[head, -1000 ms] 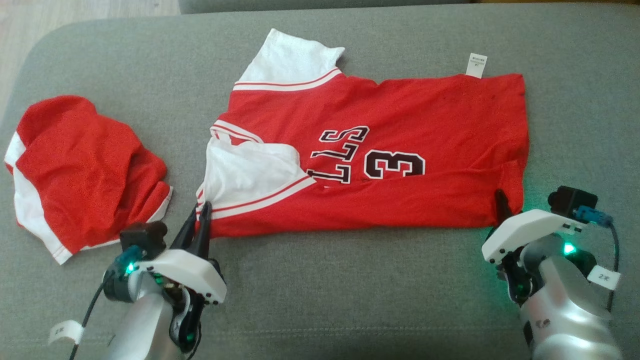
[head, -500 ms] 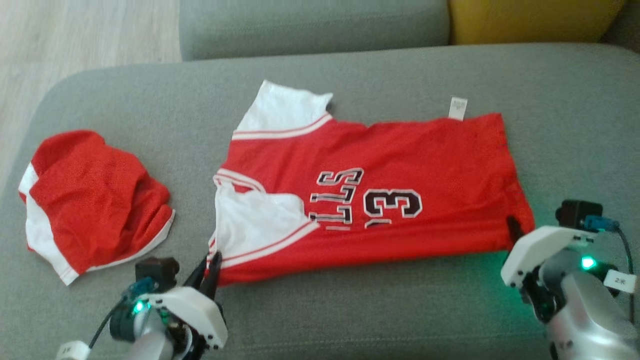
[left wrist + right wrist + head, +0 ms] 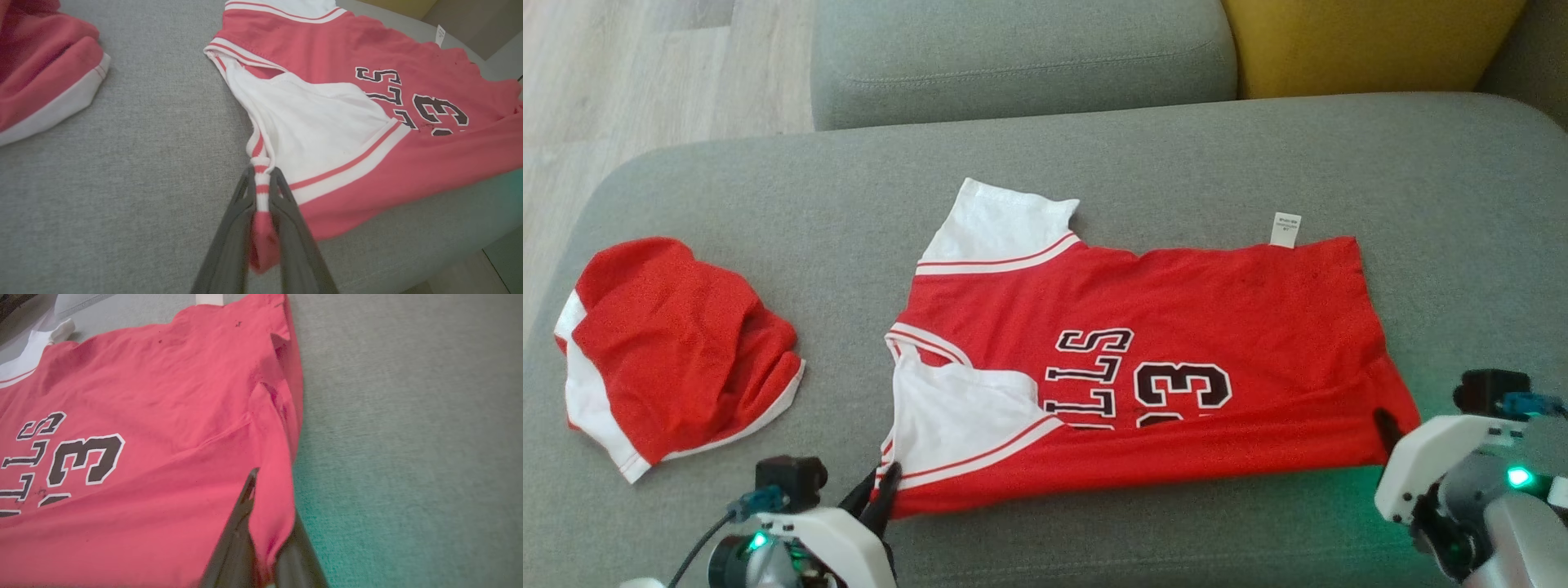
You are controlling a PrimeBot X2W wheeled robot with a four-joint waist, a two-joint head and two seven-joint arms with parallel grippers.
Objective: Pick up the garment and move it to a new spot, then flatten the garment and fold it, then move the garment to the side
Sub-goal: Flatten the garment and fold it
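Closest to the robot, the left pincer (image 3: 261, 175) is clamped narrow on the striped edge at the near shoulder corner of the jersey (image 3: 1176, 327), with a tuck of red and white cloth squeezed between its two dark fingers. Across from it, the right pincer (image 3: 1382, 418) is shut on the near hem corner, and the red fabric drapes over one finger. Both near corners of the garment are therefore held at once.

The jersey itself lies lengthwise across the grey sofa seat (image 3: 768, 204), neck end towards the robot's left and hem towards its right. It looks mostly smooth, though a strip along the near edge laps over the lower part of the black lettering, and the white near sleeve panel lies turned onto the front. At the far edge a small white care tag (image 3: 1285, 229) sticks out.

I'd judge the placing largely done and the flattening still under way: the near edge has been tugged and seems ready to be let go. The folds and the move aside are left.

Further left, well apart, sits a second crumpled red garment (image 3: 670, 351). Beyond the seat are the grey back cushion (image 3: 1013, 57), a yellow cushion (image 3: 1364, 41) and the wooden floor (image 3: 645, 73).
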